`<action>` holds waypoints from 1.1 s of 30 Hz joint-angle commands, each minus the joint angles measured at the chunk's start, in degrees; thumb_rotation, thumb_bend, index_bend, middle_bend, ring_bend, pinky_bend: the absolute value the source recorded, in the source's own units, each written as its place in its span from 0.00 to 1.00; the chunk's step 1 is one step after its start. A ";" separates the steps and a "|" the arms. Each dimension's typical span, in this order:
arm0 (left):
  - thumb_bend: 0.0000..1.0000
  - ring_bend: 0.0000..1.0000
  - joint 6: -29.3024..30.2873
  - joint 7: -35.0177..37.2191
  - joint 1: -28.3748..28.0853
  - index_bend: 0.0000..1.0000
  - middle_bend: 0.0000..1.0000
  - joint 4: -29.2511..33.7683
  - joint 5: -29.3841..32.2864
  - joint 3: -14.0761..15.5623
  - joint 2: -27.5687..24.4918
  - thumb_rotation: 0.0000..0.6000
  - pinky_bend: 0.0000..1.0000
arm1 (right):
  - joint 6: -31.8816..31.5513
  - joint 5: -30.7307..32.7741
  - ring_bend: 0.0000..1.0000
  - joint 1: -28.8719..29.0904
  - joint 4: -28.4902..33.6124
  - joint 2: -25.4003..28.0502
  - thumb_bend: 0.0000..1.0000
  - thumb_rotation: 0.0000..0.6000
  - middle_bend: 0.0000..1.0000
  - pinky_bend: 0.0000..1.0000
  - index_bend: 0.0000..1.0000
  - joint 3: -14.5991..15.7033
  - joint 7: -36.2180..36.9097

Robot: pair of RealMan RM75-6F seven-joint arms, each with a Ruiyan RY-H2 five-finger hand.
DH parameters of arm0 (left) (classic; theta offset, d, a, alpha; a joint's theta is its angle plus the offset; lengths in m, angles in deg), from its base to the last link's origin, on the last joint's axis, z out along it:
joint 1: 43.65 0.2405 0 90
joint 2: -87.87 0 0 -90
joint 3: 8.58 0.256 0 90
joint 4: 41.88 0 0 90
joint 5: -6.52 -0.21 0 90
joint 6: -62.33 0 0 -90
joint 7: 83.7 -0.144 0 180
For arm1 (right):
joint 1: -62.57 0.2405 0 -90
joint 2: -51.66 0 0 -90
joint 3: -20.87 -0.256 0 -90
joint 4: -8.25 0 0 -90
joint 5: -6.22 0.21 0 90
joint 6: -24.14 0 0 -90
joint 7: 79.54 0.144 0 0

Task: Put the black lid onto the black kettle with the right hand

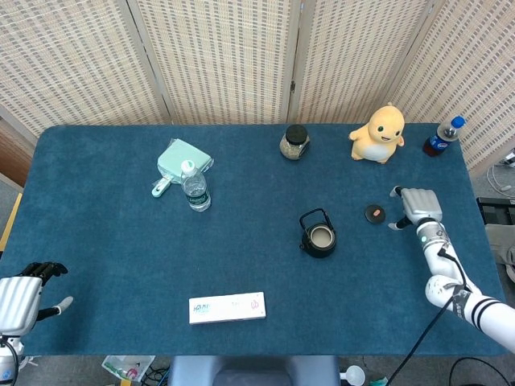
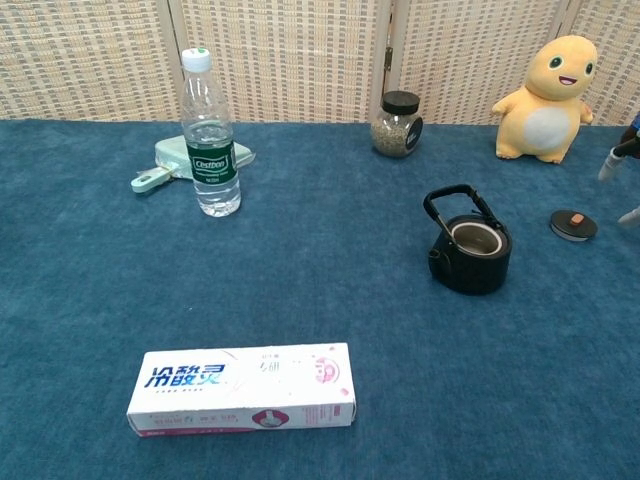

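Black lid (image 1: 374,214) lies beside right hand (image 1: 418,206), barely entering chest view.

Open black kettle (image 2: 471,253), black lid (image 2: 573,225) lying apart beside it, robot hand fingertips (image 2: 610,163) at frame edge

Illumination is bright and even in both views, diffuse, apparently from overhead. Shadows are soft and short: a faint one sits under the black kettle (image 2: 470,254) and beside the water bottle (image 2: 210,135). No glare on the blue table cover (image 1: 113,241); the bottle shows only mild highlights. Focus is sharp across the chest view, print on the toothpaste box (image 2: 241,388) legible. The head view is slightly softer, with mild bowing of the table edges toward the corners
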 commanded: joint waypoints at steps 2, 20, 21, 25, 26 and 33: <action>0.06 0.40 0.30 0.54 0.20 0.43 0.48 0.03 0.17 -0.14 -0.25 1.00 0.70 | 1.55 -0.02 1.00 0.99 -2.49 -1.63 0.13 1.00 1.00 1.00 0.30 0.76 0.62; 0.06 0.40 -0.12 1.75 0.30 0.43 0.48 -0.05 0.60 -0.23 -0.77 1.00 0.70 | 5.07 1.66 1.00 3.68 -11.06 -7.41 0.13 1.00 1.00 1.00 0.32 1.90 1.61; 0.06 0.40 -0.15 1.75 0.29 0.43 0.48 -0.07 0.66 -0.26 -0.77 1.00 0.70 | 5.22 1.69 1.00 3.75 -11.33 -7.57 0.13 1.00 1.00 1.00 0.32 1.92 1.70; 0.06 0.40 -0.05 1.92 0.36 0.43 0.48 -0.02 0.66 -0.29 -0.84 1.00 0.70 | 5.55 1.72 1.00 4.07 -12.50 -8.41 0.13 1.00 1.00 1.00 0.32 2.05 1.92; 0.06 0.40 -0.05 1.91 0.36 0.43 0.48 -0.05 0.71 -0.32 -0.84 1.00 0.70 | 5.66 1.74 1.00 4.15 -12.70 -8.56 0.13 1.00 1.00 1.00 0.32 2.05 1.99; 0.06 0.40 -0.11 2.25 0.42 0.43 0.48 -0.03 0.84 -0.36 -0.97 1.00 0.70 | 6.27 1.70 1.00 4.67 -14.21 -9.66 0.13 1.00 1.00 1.00 0.33 2.00 2.46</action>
